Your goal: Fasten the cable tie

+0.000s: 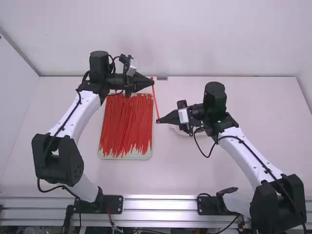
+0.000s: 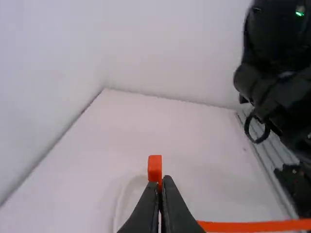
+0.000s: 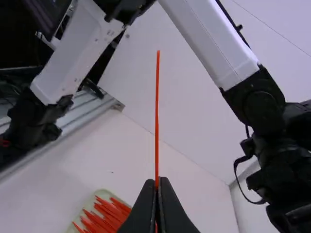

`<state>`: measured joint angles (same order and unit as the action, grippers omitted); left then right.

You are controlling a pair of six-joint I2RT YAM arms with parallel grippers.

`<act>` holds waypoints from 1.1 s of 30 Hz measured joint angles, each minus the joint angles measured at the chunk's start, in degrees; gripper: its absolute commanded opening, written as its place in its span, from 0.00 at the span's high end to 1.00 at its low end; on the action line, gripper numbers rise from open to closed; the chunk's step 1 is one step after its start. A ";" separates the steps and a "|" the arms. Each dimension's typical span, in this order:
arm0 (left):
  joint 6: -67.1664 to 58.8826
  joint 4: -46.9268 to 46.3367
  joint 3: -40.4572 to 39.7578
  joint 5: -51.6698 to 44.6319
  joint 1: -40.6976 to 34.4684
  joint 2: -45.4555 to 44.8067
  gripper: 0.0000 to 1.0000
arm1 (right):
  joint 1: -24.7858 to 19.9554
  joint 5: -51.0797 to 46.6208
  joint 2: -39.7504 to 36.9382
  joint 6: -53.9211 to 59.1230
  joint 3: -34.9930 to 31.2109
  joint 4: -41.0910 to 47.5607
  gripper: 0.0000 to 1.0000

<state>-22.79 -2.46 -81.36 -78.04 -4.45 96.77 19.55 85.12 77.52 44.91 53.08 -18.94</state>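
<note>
Left arm (image 1: 80, 109): reaches up the left side of the white table (image 1: 243, 97), wrist turned toward the middle, close to the far edge

Left gripper (image 1: 148, 83): hangs over the far right corner of the tray, fingers pressed together. They pinch a single red cable tie (image 1: 155, 100) just behind its head (image 2: 154, 167). In the left wrist view the square head sticks out past the fingertips, and the strap runs off sideways below them

Tray (image 1: 124, 157): pale and flat, lying on the table left of the middle, long side running from the near edge toward the far edge. It carries a thick heap of loose red ties (image 1: 126, 124), laid lengthwise and roughly parallel

The held cable tie: up off the table, stretched almost straight between the two grippers, just beside the tray's right edge. The head end is at the far side and the tail end nearer the middle of the table

Right gripper (image 1: 160, 120): near the table's middle, just right of the tray, pointing left. Its fingers are closed partway along the same tie. In the right wrist view the free tail rises straight out from between the tips toward the left arm
</note>
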 measured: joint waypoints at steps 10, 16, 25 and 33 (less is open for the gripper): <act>-12.70 2.01 0.02 -0.15 0.00 0.00 0.98 | 1.25 -8.09 0.04 -26.10 0.11 -19.98 1.00; -14.23 4.85 0.00 0.72 0.02 0.02 0.98 | 3.43 -20.24 0.04 -45.88 0.11 -23.87 1.00; -14.75 12.63 0.00 -0.66 0.11 0.00 0.98 | 1.44 -23.43 3.43 -58.36 0.11 -22.40 1.00; -14.75 17.62 0.02 -1.11 0.74 0.00 0.98 | 0.81 -22.67 9.33 -66.77 0.13 -24.33 1.00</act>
<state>-37.54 15.16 -81.34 -79.15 -3.70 96.77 20.36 62.46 86.85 -21.87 53.21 -43.27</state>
